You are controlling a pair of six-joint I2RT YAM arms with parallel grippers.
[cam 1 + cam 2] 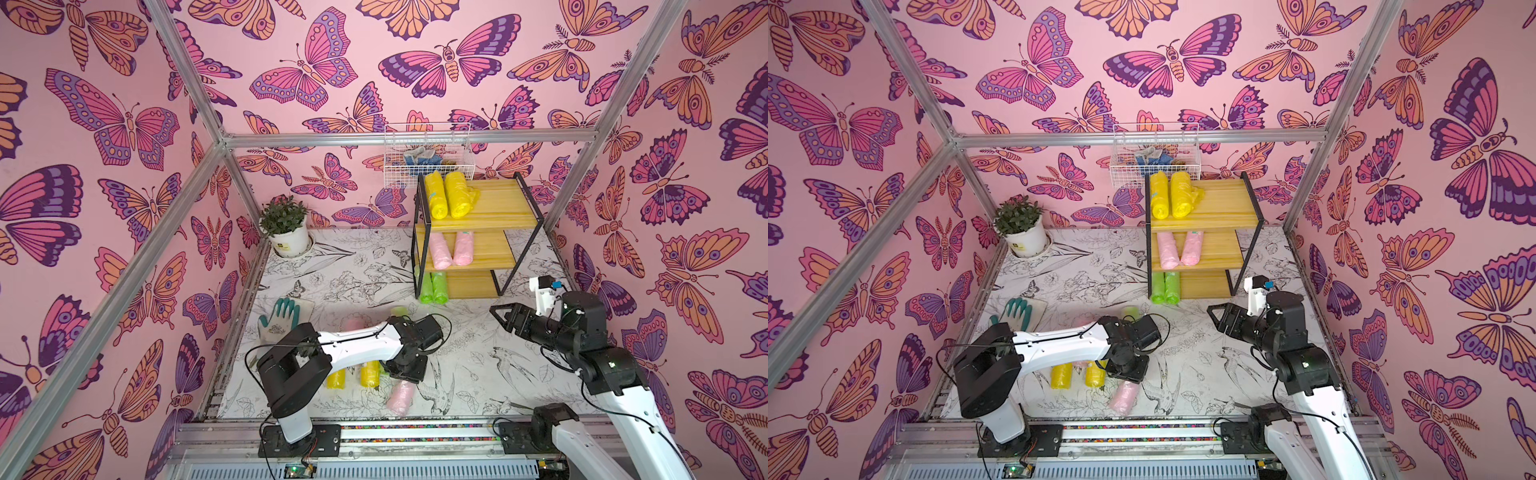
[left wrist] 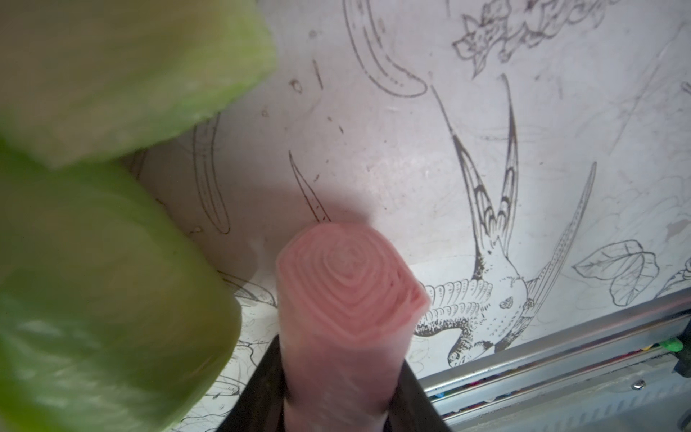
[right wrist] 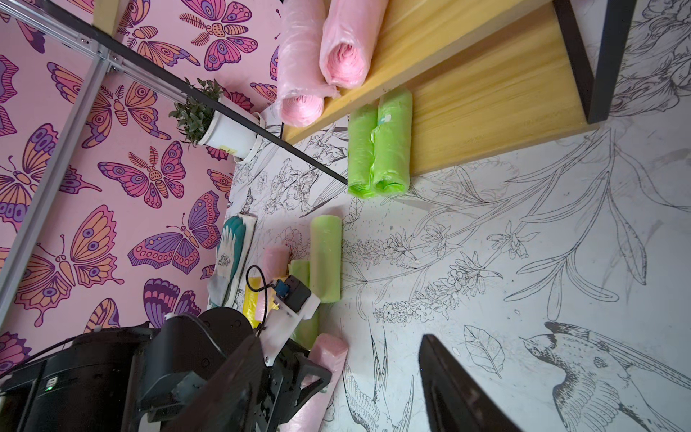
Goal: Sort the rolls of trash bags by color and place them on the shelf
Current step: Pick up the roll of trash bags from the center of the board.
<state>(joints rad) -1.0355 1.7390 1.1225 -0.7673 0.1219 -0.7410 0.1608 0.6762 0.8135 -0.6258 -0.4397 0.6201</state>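
My left gripper (image 2: pixel 341 351) is shut on a pink roll (image 2: pixel 347 299) that lies on the table near the front edge (image 1: pixel 401 397). Its black fingers (image 2: pixel 261 392) press both sides of the roll. Two green rolls (image 2: pixel 93 280) lie close beside it. Two yellow rolls (image 1: pixel 336 378) and another pink roll (image 3: pixel 275 258) lie partly hidden under the left arm. The shelf (image 1: pixel 498 208) carries two yellow rolls (image 1: pixel 446 199) on top, two pink rolls (image 1: pixel 451 249) in the middle and two green rolls (image 1: pixel 432 289) at the bottom. My right gripper (image 1: pixel 498 316) hangs open and empty above the table's right side.
A grey-and-green glove (image 1: pixel 280 318) lies at the left of the table. A potted plant (image 1: pixel 286 230) stands in the back left corner. A white wire basket (image 1: pixel 428 156) hangs on the back wall above the shelf. Metal rails (image 1: pixel 374 432) run along the front edge.
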